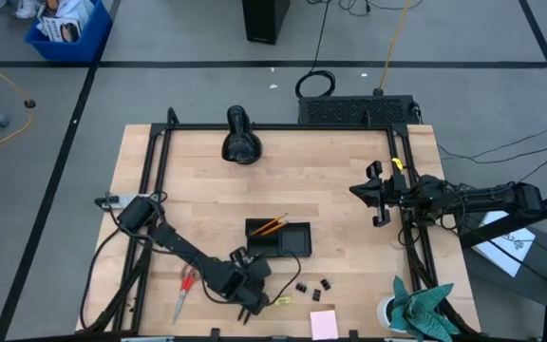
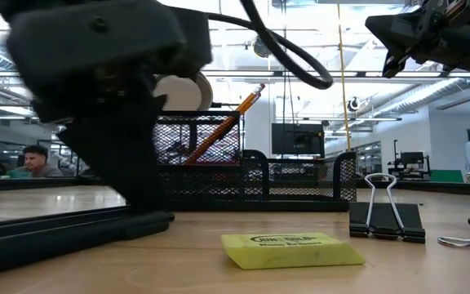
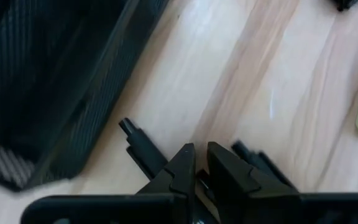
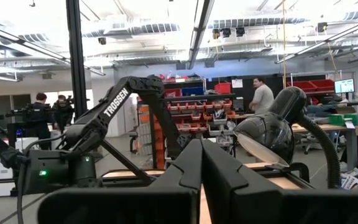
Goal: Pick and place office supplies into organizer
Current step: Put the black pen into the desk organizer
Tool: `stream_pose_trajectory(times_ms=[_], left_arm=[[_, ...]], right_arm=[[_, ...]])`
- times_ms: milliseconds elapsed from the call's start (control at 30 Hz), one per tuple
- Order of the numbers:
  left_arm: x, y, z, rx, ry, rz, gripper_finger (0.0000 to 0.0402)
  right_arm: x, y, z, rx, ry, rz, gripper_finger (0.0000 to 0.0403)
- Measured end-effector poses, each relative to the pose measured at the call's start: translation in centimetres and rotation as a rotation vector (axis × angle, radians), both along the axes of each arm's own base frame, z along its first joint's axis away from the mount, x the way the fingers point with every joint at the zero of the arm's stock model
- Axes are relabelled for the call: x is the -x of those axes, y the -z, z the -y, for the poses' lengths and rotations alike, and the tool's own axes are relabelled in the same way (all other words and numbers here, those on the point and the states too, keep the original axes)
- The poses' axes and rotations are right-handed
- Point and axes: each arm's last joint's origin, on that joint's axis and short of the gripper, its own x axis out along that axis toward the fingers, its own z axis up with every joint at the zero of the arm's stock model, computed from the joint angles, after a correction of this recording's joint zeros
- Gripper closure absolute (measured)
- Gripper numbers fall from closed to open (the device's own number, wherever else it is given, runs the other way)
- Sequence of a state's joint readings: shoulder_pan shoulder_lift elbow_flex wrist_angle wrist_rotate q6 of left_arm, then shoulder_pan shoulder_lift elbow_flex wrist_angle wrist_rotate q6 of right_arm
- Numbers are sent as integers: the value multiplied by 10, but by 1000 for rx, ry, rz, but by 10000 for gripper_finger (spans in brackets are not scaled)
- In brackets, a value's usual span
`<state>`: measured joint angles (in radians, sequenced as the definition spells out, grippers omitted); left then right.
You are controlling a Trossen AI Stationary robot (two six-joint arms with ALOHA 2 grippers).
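Note:
The black mesh organizer stands mid-table with two orange pencils leaning in it. My left gripper points steeply down at the table's near edge, just in front of the organizer, and is almost shut at a black pen. A second black shaft shows beside the fingers. Red-handled scissors lie to its left. Binder clips, a yellow piece and a pink pad lie to its right. My right gripper hovers shut at the table's right side. My left gripper comes at the black pen from above, slanting down, with its fingers almost together. The fingers themselves hide the place of contact. A long black shaft runs out sideways from under the gripper, low over the tabletop.
A black cylindrical device stands at the far edge. A teal plant in a white pot sits at the near right corner. A black frame rims the table. People show in the room behind.

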<state>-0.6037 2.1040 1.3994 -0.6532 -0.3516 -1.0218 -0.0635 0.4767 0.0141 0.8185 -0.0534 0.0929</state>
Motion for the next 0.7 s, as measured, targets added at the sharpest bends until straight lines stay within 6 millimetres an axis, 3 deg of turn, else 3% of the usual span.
stream_pose_trajectory(times_ms=[367, 700], left_arm=[[27, 2, 23, -19, -77, -25, 355], [41, 2, 30, -40, -139, -43, 355]], right_arm=[[0, 0, 0, 0, 0, 0, 399], [0, 0, 0, 0, 0, 0, 399]])
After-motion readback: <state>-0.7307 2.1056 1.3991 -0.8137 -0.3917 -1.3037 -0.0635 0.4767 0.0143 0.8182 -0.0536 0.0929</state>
